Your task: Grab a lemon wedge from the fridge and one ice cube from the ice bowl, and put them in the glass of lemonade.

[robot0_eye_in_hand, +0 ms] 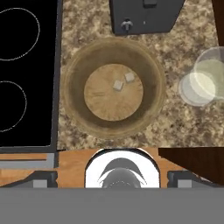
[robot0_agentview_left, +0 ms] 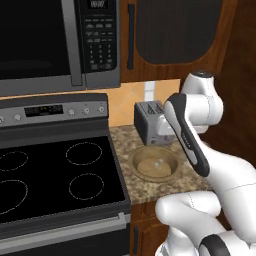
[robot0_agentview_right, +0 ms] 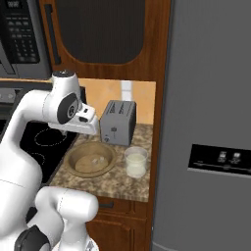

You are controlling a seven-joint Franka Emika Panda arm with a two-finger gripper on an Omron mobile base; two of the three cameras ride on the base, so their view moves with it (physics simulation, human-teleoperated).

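The tan-brown ice bowl (robot0_eye_in_hand: 72,100) sits on the speckled counter, straight below my hand. Two small pale ice cubes (robot0_eye_in_hand: 117,85) lie side by side near the middle of its floor. My gripper (robot0_eye_in_hand: 112,179) hangs well above the bowl, open, with its two dark tips far apart and nothing between them. To the bowl's right stands the glass of lemonade (robot0_agentview_right: 136,162), a short whitish tumbler with pale content. The dark-grey fridge (robot0_agentview_right: 211,122) rises at the right with its doors closed. The lemon wedge is hidden.
A grey toaster (robot0_agentview_right: 117,122) stands at the back of the counter, close behind the bowl and glass. The black stovetop (robot0_agentview_left: 50,170) borders the counter on the left, under a microwave (robot0_agentview_left: 50,40). A dark wooden cabinet hangs above the counter.
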